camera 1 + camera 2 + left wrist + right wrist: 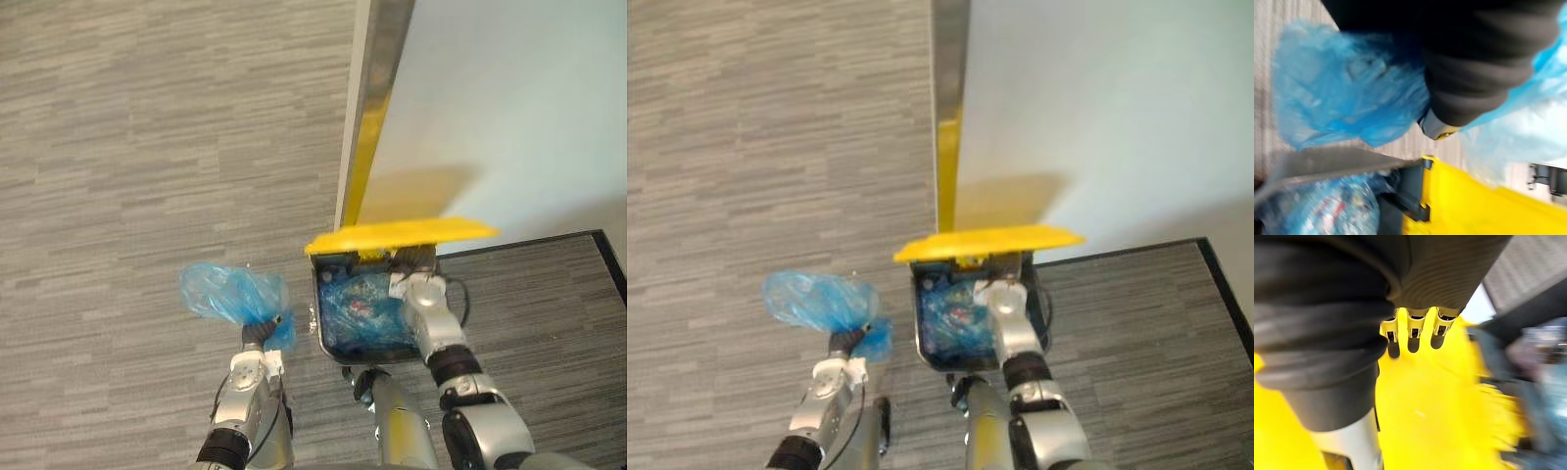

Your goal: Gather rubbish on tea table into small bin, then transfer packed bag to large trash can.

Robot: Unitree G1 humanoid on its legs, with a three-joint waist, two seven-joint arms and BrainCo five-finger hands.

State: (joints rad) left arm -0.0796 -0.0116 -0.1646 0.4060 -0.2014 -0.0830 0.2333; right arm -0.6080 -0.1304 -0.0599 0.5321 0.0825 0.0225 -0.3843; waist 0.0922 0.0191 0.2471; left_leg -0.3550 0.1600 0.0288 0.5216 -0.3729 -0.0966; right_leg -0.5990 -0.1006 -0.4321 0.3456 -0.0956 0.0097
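Left eye view: grips neck of blue rubbish bag [227, 292] in clenched left hand [263, 333], above carpet floor [118, 147], just beside large trash can [318, 338], outside it. Props yellow lid [402, 233] up with right hand [416, 284].
Left wrist view: shows bag bunched against hand, lid close by.
Right wrist view: presses straight, unclenched fingers [1413, 340] against lid.

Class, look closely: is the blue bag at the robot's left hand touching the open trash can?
Apart. The left eye view shows a strip of floor between the blue bag, held by the left hand, and the trash can.
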